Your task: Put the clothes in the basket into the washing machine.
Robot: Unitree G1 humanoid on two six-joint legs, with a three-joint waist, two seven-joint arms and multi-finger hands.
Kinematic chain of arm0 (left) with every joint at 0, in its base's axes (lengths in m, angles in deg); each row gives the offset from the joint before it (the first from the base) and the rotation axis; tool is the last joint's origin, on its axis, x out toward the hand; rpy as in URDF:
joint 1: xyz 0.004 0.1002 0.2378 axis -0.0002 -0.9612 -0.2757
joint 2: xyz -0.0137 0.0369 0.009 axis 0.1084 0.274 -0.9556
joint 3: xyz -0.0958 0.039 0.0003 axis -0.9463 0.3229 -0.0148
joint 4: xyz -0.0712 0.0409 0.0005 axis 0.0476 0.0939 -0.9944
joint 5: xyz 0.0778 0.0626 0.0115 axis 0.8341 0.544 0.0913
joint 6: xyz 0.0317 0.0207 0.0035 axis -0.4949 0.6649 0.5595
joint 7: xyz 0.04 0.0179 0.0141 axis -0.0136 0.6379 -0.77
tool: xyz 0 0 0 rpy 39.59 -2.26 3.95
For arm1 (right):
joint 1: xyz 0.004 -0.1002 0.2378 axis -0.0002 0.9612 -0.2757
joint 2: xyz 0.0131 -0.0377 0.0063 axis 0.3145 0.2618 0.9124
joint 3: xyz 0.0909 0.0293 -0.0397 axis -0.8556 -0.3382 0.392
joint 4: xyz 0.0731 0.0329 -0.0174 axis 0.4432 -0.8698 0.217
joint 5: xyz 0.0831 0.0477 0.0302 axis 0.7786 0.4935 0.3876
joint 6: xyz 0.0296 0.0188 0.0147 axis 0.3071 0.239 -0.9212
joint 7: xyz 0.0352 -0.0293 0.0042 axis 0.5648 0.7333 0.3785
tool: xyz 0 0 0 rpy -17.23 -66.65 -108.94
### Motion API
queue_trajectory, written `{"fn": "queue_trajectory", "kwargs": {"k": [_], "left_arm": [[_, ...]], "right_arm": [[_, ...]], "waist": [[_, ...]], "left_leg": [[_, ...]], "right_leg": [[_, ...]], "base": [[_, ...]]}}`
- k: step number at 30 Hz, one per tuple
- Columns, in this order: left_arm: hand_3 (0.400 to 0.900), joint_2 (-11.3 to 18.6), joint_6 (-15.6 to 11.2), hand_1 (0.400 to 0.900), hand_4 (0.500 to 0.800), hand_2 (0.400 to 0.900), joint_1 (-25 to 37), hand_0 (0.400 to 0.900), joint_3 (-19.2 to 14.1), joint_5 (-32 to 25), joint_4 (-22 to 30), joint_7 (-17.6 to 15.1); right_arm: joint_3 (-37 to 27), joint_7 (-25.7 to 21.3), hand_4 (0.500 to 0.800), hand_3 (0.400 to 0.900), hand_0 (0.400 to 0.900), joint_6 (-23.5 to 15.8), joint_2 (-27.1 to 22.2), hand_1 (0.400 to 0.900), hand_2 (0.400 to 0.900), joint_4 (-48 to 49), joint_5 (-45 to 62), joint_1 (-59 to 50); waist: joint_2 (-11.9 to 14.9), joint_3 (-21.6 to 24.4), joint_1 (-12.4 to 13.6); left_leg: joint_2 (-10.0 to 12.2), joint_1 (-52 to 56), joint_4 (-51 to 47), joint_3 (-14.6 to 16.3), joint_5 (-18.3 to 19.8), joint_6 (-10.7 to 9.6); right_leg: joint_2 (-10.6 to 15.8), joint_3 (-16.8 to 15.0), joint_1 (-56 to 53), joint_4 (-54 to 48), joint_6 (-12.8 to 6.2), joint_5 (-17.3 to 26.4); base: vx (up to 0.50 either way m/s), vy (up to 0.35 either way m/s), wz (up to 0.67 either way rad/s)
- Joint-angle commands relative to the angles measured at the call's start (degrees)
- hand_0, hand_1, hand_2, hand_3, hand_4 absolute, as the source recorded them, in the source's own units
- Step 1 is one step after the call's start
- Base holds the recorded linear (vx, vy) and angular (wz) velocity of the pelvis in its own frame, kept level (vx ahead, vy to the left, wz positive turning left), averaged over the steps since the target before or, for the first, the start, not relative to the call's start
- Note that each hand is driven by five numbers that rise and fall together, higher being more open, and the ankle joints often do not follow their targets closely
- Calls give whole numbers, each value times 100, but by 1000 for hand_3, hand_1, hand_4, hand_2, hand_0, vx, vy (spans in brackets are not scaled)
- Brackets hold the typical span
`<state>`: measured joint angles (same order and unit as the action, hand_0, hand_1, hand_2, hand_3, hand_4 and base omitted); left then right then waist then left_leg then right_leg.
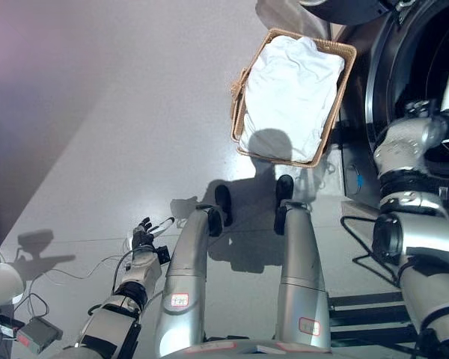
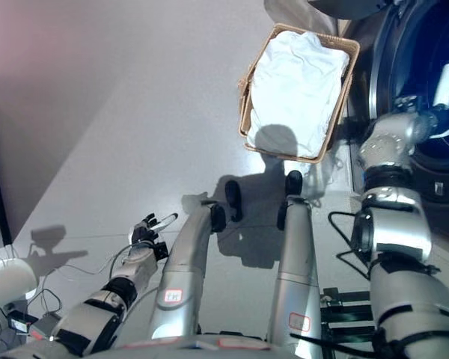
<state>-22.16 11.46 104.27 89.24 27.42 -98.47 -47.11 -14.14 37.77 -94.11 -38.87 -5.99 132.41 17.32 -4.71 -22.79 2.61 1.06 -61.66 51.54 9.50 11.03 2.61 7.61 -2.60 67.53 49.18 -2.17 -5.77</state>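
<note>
Left eye view shows the wicker basket (image 1: 331, 112) on the floor (image 1: 120, 134) just left of the washer (image 1: 404, 97), and it is full: white clothes (image 1: 292, 93) fill it from wall to wall and heap a little above the rim. The washer's door ring is at the right edge with the dark drum behind it. The right arm reaches up into that opening, and the right hand (image 1: 443, 120) lies against the dark interior, so one cannot tell whether its fingers are wide, curled or holding cloth. A pale patch shows inside the drum, but whether it is cloth or glare cannot be told. The left hand (image 1: 146, 233) hangs low at the lower left, well apart from the basket, its fingers relaxed and spread, holding nothing.

Right eye view gives the same layout: the basket still heaped with white clothes, the right hand (image 2: 423, 112) at the mouth of the drum, the left hand idle over the floor. As a judgement, the task is at an early stage; most, perhaps all, of the load is left to move.

No brand, label or writing on the basket, clothes or washer can be read in either view.
</note>
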Motion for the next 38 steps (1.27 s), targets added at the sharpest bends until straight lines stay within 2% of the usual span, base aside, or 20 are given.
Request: {"fn": "queue_trajectory", "kwargs": {"k": [1,2,3,7,12,13,15,16,20,23,27,31,38], "left_arm": [[900,170,-51,900,800,900,-391,900,-372,104,-649,-181],[900,147,-58,900,800,900,-389,900,-438,163,-645,-206],[900,152,-58,900,800,900,-402,900,-440,166,-643,-207],[900,116,-58,900,800,900,-420,900,-632,323,-583,-291],[900,72,-20,900,800,900,-537,900,-798,514,-592,-266],[900,64,0,900,800,900,-567,900,-843,543,-594,-263],[900,24,11,900,800,900,-656,900,-892,645,-641,-203],[900,39,27,900,800,900,-682,900,-927,714,-668,-207],[900,51,22,900,800,900,-838,900,-1010,965,-803,-89],[900,77,21,900,800,900,-946,900,-1049,1138,-922,60],[900,131,32,900,800,900,-1111,900,-1055,1385,-1072,220],[900,71,145,900,800,900,-1302,900,-1038,1675,-1371,438],[900,-116,332,900,800,900,-1634,900,-952,2124,-1665,777]], "right_arm": [[348,-45,800,900,900,-138,-103,900,900,833,-1326,324],[470,-105,800,900,900,-72,114,900,900,1137,-1862,596],[465,-142,800,900,900,-56,141,900,900,1185,-1902,627],[847,-383,800,900,900,442,586,900,900,1868,-3426,1372],[1426,117,800,900,900,929,935,900,900,2139,-4300,2153],[1488,129,800,900,900,1008,984,900,900,2127,-4495,2300],[1730,395,800,900,900,1141,1069,900,900,1963,-4712,2624],[1759,361,800,900,900,1165,1058,900,900,1947,-4909,2725],[2081,602,800,900,900,1471,950,900,900,1068,-5699,3049],[2364,890,800,900,900,1809,873,900,900,97,-6299,3268],[2509,1197,800,900,900,2066,925,900,900,-827,-6810,3624],[2331,1688,800,900,900,2239,1316,900,900,-1879,-6605,4045],[1583,2119,800,900,900,2418,1613,900,900,-2741,-5841,4583]], "waist": [[-82,298,-260],[-62,293,-275],[-56,291,-281],[12,288,-320],[133,248,-382],[170,235,-411],[228,240,-430],[249,234,-433],[369,260,-398],[466,401,-336],[598,667,-275],[665,906,-224],[586,1403,-246]], "left_leg": [[189,191,-536,-523,-223,-753],[193,262,-579,-529,-217,-740],[192,279,-588,-531,-220,-740],[208,608,-749,-541,-190,-693],[189,1190,-1054,-495,-181,-662],[173,1271,-1208,-465,-357,-628],[163,1670,-1484,-440,-392,-628],[148,1834,-1597,-430,-402,-624],[120,2766,-2306,-401,-534,-655],[79,3512,-2970,-411,-717,-696],[2,4267,-3709,-485,-951,-693],[3,5016,-4386,-493,-1101,-713],[99,6156,-5454,-335,-1356,-853]], "right_leg": [[12,147,-430,-315,-380,232],[18,166,-519,-375,-373,248],[18,169,-538,-385,-372,251],[44,197,-917,-595,-360,271],[50,283,-1535,-950,-372,331],[77,305,-1631,-1121,-354,506],[95,375,-2054,-1439,-363,561],[96,392,-2216,-1548,-363,583],[148,595,-3165,-2253,-435,742],[138,728,-3862,-2831,-486,880],[98,854,-4623,-3533,-549,1045],[38,934,-5363,-4115,-577,1129],[-120,984,-6468,-5093,-606,1183]], "base": [[0,0,0],[0,0,0],[-12,32,-1],[-1,17,-1],[-12,12,-1],[-59,33,0],[4,24,1],[54,18,0],[67,-7,7],[102,-24,7],[111,-33,9],[111,-29,4],[124,-30,1]]}}
